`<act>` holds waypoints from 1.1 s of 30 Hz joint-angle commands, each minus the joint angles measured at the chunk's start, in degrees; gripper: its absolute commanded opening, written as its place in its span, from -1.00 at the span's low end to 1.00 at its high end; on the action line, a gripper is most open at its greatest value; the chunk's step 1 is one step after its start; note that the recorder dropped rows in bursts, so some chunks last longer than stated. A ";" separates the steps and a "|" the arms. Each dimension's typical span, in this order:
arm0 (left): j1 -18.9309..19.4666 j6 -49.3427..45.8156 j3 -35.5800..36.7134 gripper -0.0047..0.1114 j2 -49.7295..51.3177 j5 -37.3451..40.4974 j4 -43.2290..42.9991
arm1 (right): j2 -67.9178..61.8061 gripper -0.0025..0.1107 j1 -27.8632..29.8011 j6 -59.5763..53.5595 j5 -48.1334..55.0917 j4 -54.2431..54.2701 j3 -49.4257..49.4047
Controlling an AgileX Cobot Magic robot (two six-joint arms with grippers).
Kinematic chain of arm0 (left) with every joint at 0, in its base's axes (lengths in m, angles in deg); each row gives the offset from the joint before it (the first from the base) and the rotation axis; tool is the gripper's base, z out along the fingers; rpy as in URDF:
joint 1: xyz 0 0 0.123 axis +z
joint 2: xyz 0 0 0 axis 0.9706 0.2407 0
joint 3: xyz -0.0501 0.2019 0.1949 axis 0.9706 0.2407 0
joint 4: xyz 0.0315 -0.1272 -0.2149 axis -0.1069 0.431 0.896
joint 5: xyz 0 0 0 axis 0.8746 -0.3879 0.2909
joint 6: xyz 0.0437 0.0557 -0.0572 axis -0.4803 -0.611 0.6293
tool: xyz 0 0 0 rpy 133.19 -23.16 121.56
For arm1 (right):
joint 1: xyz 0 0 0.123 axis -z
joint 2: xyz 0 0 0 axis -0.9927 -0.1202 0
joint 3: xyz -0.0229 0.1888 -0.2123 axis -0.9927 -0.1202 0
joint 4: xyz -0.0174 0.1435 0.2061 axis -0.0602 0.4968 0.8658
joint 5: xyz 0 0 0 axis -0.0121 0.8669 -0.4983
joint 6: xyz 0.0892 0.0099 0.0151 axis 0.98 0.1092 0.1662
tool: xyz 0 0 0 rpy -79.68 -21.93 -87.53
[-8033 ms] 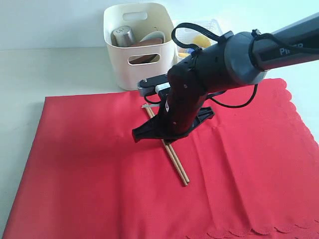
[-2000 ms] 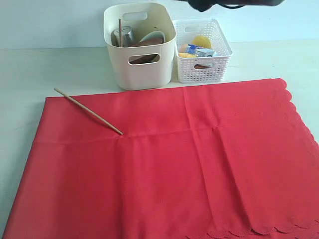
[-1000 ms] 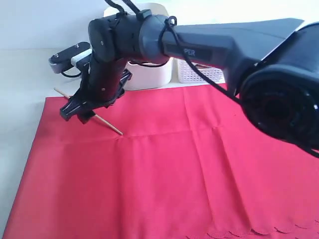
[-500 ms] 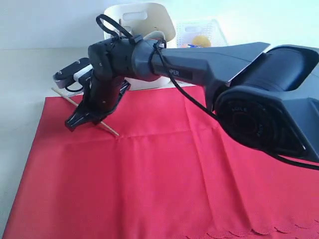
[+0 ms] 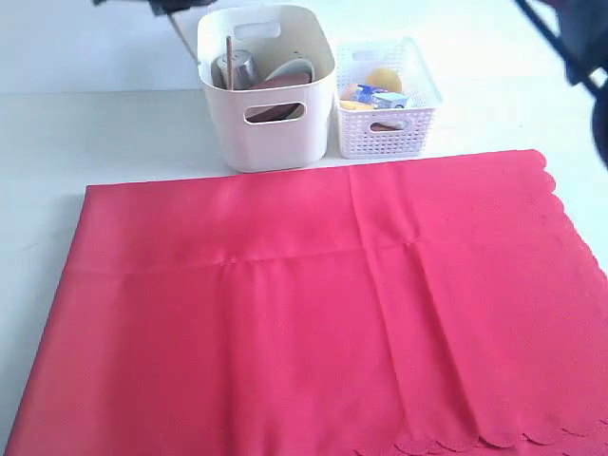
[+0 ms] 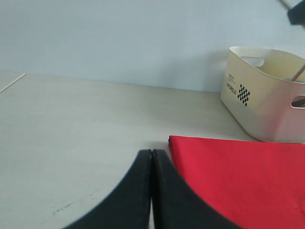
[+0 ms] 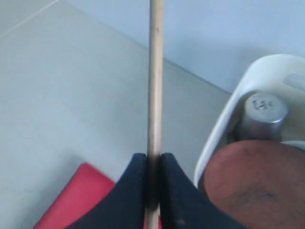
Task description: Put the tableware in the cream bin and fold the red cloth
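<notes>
- At the back of the table [image 5: 95, 123], the cream bin [image 5: 275, 147] stands just behind the far edge of the red cloth [image 5: 313, 313]. The white lattice basket [image 5: 380, 141] is just beside its right wall.
- The bin holds a steel cup [image 5: 237, 68] at the left, bottom up. A pale bowl [image 5: 293, 68] leans at the back, and a brown plate [image 5: 274, 113] shows through the oval front handle.
- One chopstick [image 5: 229, 57] stands on end inside the bin against the cup.
- The basket holds a yellow lemon [image 5: 385, 78], a blue-and-white carton [image 5: 380, 95] and other small items too crowded to make out.
- The right gripper [image 7: 152, 174] is clamped on a second chopstick [image 7: 155, 71], pinched between the two dark fingers. In the exterior view this stick slants in the air at the top edge, with its lower end close by the bin's left rim.
- The left gripper [image 6: 151, 191] has its fingers pressed together with nothing between them. It hangs over bare table by a corner of the cloth.
- The cloth lies spread flat with nothing on it. Its fold creases show, and its scalloped edge runs along the right and near sides.
- On the bin's end wall, the left wrist view shows a label [image 6: 237, 89]: small dark print beside a black-and-white checkered square. The letters are too small to read with certainty.
- The upturned base of the cup bears a stamped mark, blurred in the right wrist view. The carton's print is too small to read.
</notes>
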 commanded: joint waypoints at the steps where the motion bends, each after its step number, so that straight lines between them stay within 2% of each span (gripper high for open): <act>1: -0.38 -0.01 -0.19 -0.89 -0.31 -0.69 0.34 | 1.67 -0.96 4.69 9.45 1.36 -1.57 0.19; 8: -0.38 -0.01 -0.19 -0.89 -0.31 -0.69 0.34 | 1.57 -0.96 7.93 13.09 6.58 -5.29 -0.18; 12: -0.38 -0.01 -0.19 -0.89 -0.31 -0.69 0.34 | 1.44 -0.95 7.93 15.65 9.57 -10.58 -0.18; 14: -0.38 -0.01 -0.19 -0.89 -0.31 -0.69 0.34 | 1.00 -0.88 7.93 19.20 11.24 -14.79 -0.18; 18: -0.38 -0.01 -0.19 -0.89 -0.31 -0.69 0.34 | -0.30 -0.59 7.93 23.98 13.66 -18.71 -0.06; 19: -0.38 -0.01 -0.19 -0.89 -0.31 -0.69 0.34 | -0.46 -0.40 7.82 24.21 13.90 -18.46 -0.06; 20: -0.38 -0.01 -0.19 -0.89 -0.31 -0.69 0.34 | -0.46 -0.32 7.72 24.21 13.90 -17.94 -0.06; 21: -0.38 -0.01 -0.19 -0.89 -0.31 -0.69 0.34 | -0.46 -0.11 7.52 23.89 13.64 -17.82 -0.06; 23: -0.38 -0.01 -0.19 -0.89 -0.31 -0.69 0.34 | -0.46 0.11 7.52 21.42 13.07 -16.02 -0.06; 25: -0.38 -0.01 -0.19 -0.89 -0.31 -0.69 0.34 | -0.21 0.17 7.52 19.30 14.44 -16.02 -0.06; 29: -0.38 -0.01 -0.19 -0.89 -0.31 -0.69 0.34 | 2.47 0.10 7.52 17.36 18.84 -16.13 -0.06; 31: -0.38 -0.01 -0.19 -0.89 -0.31 -0.69 0.34 | 4.22 -0.09 7.52 16.34 20.49 -16.13 -0.06; 33: -0.38 -0.01 -0.19 -0.89 -0.31 -0.69 0.34 | 5.67 -0.43 7.52 15.86 21.31 -16.13 -0.06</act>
